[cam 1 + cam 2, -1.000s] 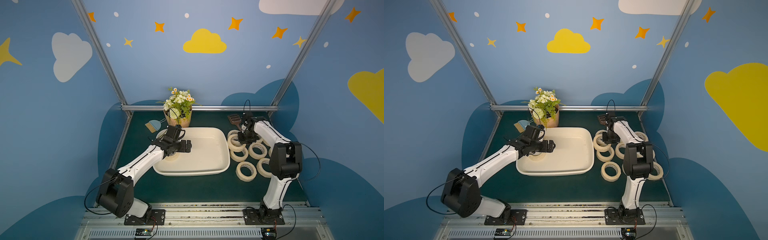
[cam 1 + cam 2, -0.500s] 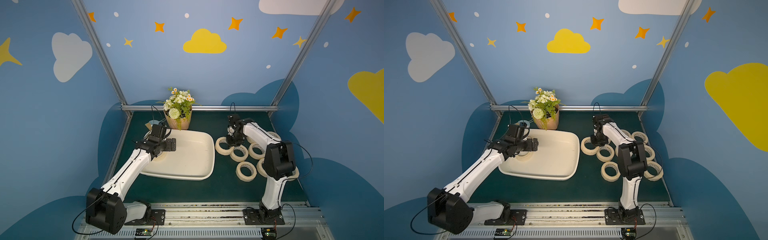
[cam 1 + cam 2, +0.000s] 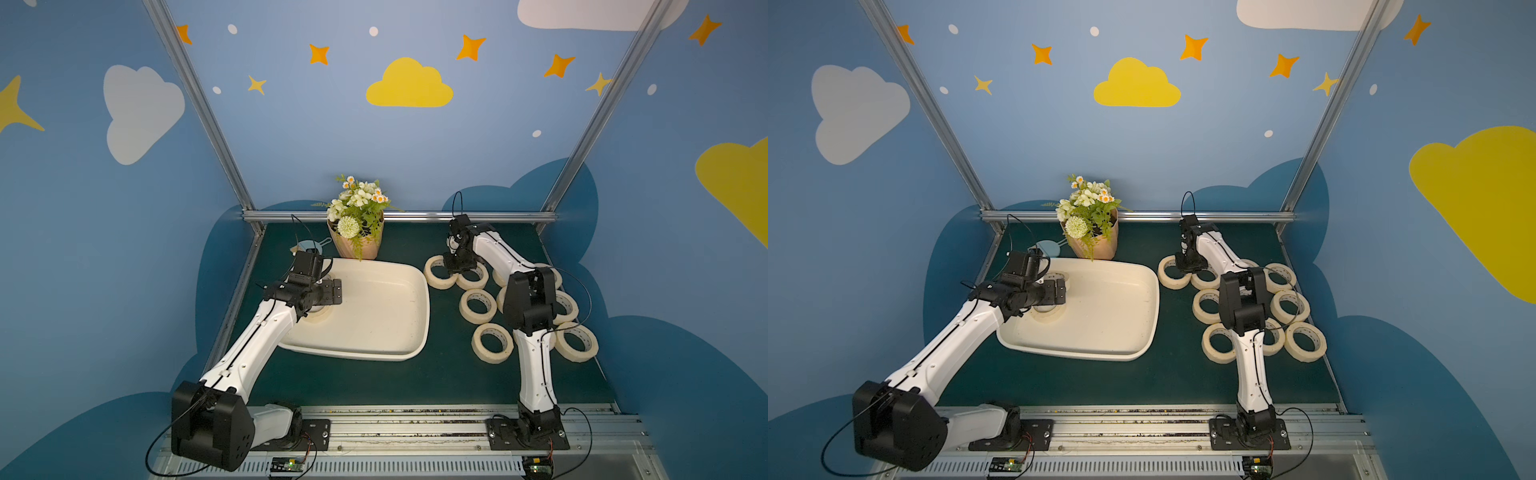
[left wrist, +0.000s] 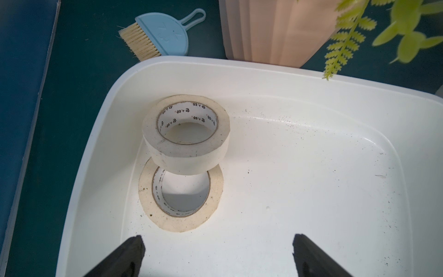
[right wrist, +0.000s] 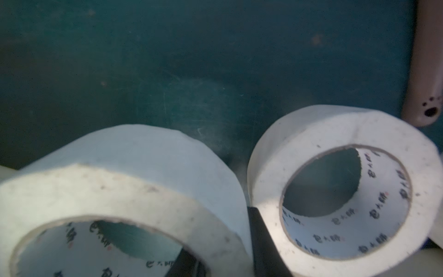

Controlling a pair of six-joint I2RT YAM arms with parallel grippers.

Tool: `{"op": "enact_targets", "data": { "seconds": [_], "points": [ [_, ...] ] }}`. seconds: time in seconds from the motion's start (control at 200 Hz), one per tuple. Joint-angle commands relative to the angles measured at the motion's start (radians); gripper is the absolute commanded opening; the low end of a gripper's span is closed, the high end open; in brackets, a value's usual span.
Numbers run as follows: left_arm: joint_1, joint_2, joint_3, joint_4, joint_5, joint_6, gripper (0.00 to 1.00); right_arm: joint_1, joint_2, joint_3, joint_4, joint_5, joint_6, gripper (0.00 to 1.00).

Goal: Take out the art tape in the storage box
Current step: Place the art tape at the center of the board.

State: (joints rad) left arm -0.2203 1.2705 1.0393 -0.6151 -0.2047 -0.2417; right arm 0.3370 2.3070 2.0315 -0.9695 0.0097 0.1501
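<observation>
Holding my left gripper [image 4: 217,254] wide open and empty over the storage box [image 4: 311,79], beside its two remaining art tape rolls [image 4: 185,134], I judge next descent; my right gripper [image 5: 223,254] pinches a removed roll's [image 5: 124,189] wall outside that box.

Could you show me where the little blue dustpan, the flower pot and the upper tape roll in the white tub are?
little blue dustpan [image 4: 167,33], left wrist view, on its blue pan.
flower pot [image 3: 358,248], a top view, on its tan side.
upper tape roll [image 4: 167,150], left wrist view, on its outer wall.

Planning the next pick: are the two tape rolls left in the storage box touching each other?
Touching. In the left wrist view the upper roll rests overlapping the flat roll, no gap.
</observation>
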Motion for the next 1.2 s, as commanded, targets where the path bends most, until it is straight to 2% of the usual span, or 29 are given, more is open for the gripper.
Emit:
{"op": "enact_targets", "data": {
  "seconds": [0.0, 0.325, 0.466, 0.506, 0.601, 0.686, 0.911, 1.196],
  "points": [
    [0.007, -0.01, -0.003, -0.01, 0.009, 0.007, 1.0, 0.019, 0.016, 0.043, -0.032, -0.011, -0.014, 0.0],
    [0.01, 0.003, 0.0, -0.033, -0.039, 0.011, 1.0, 0.016, 0.071, 0.037, -0.027, 0.047, -0.012, 0.0],
    [0.022, 0.009, 0.001, -0.031, -0.045, -0.001, 1.0, 0.016, 0.036, -0.002, 0.004, 0.027, -0.013, 0.45],
    [0.029, 0.011, 0.0, -0.025, -0.038, -0.005, 1.0, 0.016, 0.019, -0.012, 0.006, 0.029, -0.012, 0.51],
    [0.047, 0.014, -0.001, -0.012, -0.024, -0.01, 1.0, 0.016, -0.049, -0.052, 0.003, 0.033, -0.013, 0.59],
    [0.068, 0.025, -0.008, 0.012, -0.013, -0.016, 1.0, 0.019, -0.155, -0.129, -0.002, 0.028, -0.014, 0.63],
    [0.106, 0.131, -0.029, 0.153, 0.001, -0.041, 1.0, 0.036, -0.449, -0.382, 0.019, -0.027, -0.01, 0.63],
    [0.128, 0.343, 0.061, 0.233, -0.011, -0.015, 1.0, 0.065, -0.638, -0.569, -0.005, -0.06, 0.012, 0.62]
  ]
}}
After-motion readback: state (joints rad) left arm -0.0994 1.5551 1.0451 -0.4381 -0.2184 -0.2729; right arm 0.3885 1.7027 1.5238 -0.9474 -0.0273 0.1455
